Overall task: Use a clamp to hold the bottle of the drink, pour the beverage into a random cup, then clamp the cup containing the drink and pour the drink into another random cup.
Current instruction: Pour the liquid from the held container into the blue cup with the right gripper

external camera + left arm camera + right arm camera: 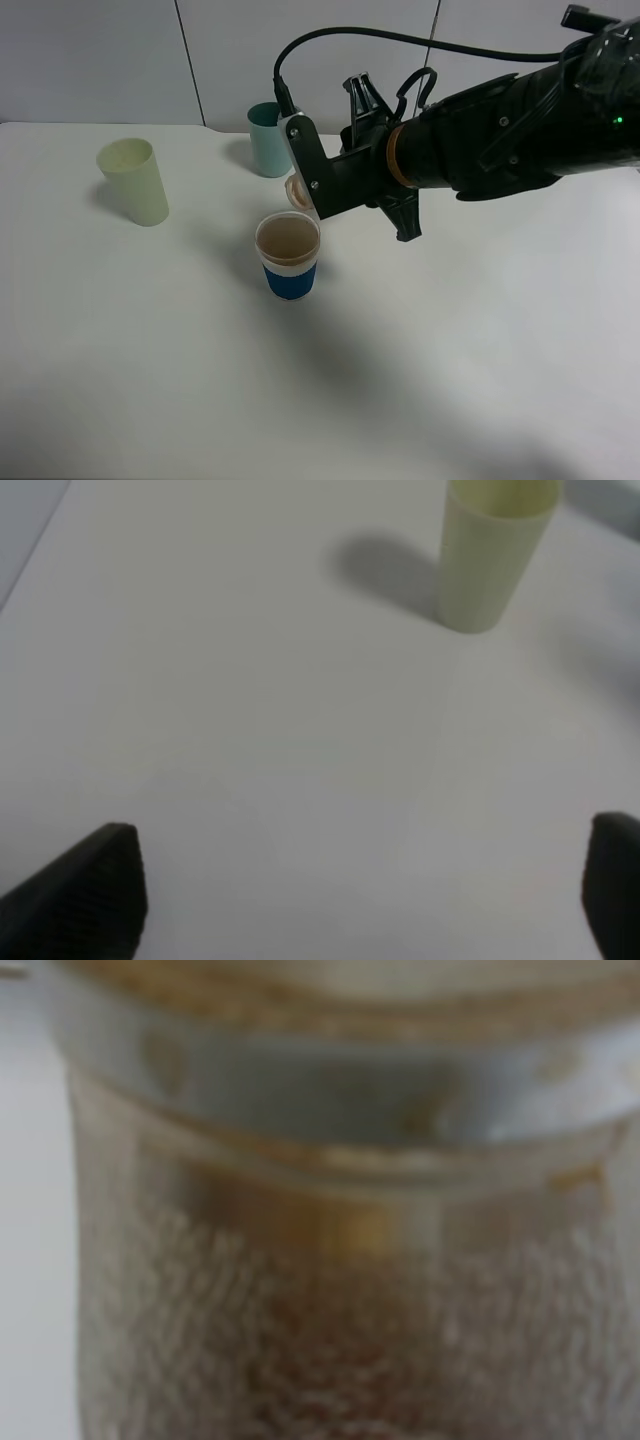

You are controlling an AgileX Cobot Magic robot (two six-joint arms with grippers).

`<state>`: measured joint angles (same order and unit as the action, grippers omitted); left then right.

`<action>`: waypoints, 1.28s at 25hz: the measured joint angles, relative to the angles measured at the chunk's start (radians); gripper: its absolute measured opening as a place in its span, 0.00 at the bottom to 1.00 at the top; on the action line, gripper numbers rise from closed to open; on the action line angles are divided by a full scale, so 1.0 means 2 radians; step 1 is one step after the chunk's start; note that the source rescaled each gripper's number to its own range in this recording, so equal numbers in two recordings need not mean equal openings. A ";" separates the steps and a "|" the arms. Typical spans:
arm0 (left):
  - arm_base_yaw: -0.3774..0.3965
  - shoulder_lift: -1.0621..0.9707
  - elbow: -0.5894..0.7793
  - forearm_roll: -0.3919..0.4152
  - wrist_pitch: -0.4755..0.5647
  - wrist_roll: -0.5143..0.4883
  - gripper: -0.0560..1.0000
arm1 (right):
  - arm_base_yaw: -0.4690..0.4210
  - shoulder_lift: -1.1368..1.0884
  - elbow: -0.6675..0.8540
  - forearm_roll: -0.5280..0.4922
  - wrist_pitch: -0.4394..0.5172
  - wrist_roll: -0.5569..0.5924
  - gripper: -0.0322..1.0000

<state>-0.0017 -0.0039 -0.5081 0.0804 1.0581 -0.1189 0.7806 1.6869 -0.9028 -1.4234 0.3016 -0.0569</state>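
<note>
My right gripper [312, 180] is shut on the drink bottle [296, 189] and holds it tipped, mouth down, just above a blue-and-white paper cup [289, 257]. That cup holds brown drink. In the right wrist view the bottle [340, 1290] fills the picture, blurred, with brown liquid inside. A pale green cup [133, 180] stands at the far left and a teal cup [268, 140] stands behind the bottle. My left gripper [360, 900] is open and empty over bare table, with the pale green cup [492, 555] well ahead of it. The left arm is out of the exterior view.
The white table [450, 350] meets a pale wall along its back edge. The right arm and its black cable [400, 40] reach in from the upper right, above the table's right half.
</note>
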 joint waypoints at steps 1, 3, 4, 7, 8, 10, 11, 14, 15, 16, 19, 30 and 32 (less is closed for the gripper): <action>0.000 0.000 0.000 0.000 0.000 0.000 0.95 | 0.002 0.000 0.000 0.000 0.002 0.000 0.04; 0.000 0.000 0.000 0.000 0.000 0.000 0.95 | 0.008 0.003 0.000 -0.004 0.009 -0.002 0.04; 0.000 0.000 0.000 0.000 0.000 0.000 0.95 | 0.011 0.008 0.000 -0.005 0.015 -0.004 0.04; 0.000 0.000 0.000 0.000 0.000 0.000 0.95 | 0.015 0.026 0.000 -0.005 0.027 -0.015 0.04; 0.000 0.000 0.000 0.000 0.000 0.000 0.95 | 0.017 0.031 0.000 -0.005 0.031 -0.017 0.04; 0.000 0.000 0.000 0.000 0.000 0.000 0.95 | 0.019 0.036 0.000 -0.005 0.035 -0.017 0.04; 0.000 0.000 0.000 0.000 0.000 0.000 0.95 | 0.019 0.036 0.000 -0.005 0.038 -0.018 0.04; 0.000 0.000 0.000 0.000 0.000 0.000 0.95 | 0.020 0.036 0.000 -0.005 0.041 -0.021 0.04; 0.000 0.000 0.000 0.000 0.000 0.000 0.95 | 0.020 0.036 0.000 -0.005 0.042 -0.021 0.04; 0.000 0.000 0.000 0.000 0.000 0.000 0.95 | 0.020 0.036 0.000 -0.005 0.043 -0.021 0.04; 0.000 0.000 0.000 0.000 0.000 0.000 0.95 | 0.020 0.036 0.000 -0.005 0.048 -0.021 0.04; 0.000 0.000 0.000 0.000 0.000 0.000 0.95 | 0.020 0.036 -0.015 -0.008 0.067 -0.021 0.04; 0.000 0.000 0.000 0.000 0.000 0.000 0.95 | 0.020 0.036 -0.020 -0.009 0.067 -0.021 0.04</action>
<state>-0.0017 -0.0039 -0.5081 0.0804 1.0581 -0.1189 0.8197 1.7582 -0.9430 -1.4415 0.4358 -0.0993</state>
